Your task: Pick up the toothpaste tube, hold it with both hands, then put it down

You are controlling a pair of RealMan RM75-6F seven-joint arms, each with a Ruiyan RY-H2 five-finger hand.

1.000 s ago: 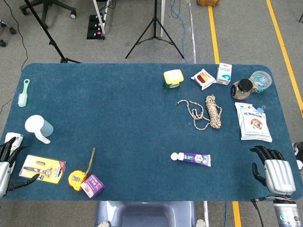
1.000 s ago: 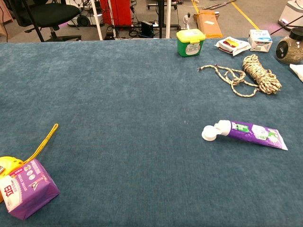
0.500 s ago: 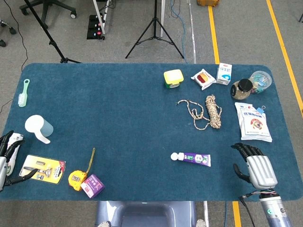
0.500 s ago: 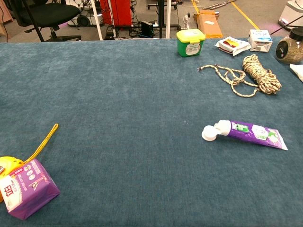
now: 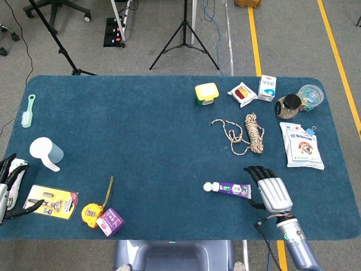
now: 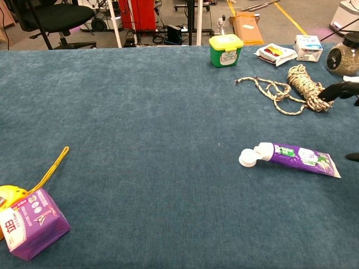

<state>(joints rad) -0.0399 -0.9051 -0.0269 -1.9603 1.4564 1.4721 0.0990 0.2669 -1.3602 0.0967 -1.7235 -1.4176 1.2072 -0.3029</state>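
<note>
Head view shows the right hand (image 5: 272, 191) low over the near edge of the table (image 5: 141, 141), palm down, fingers spread and holding nothing — it sits just beside the flat end of the tube (image 5: 228, 189) without clearly touching it. The tube lies on its side on the blue cloth, white cap pointing left; in the chest view the tube (image 6: 291, 156) lies alone, with only dark fingertips (image 6: 336, 89) showing at the right edge. At the near left edge the left hand (image 5: 8, 189) hangs off the table, fingers apart and empty, next to a razor pack (image 5: 49, 201). Slightly farther along the near side sit a yellow tape measure (image 5: 91, 213) and a purple packet (image 5: 110, 221). Beyond the tube lies a coiled rope (image 5: 248, 134) — farther still, a yellow-lidded box (image 5: 207, 93).
</note>
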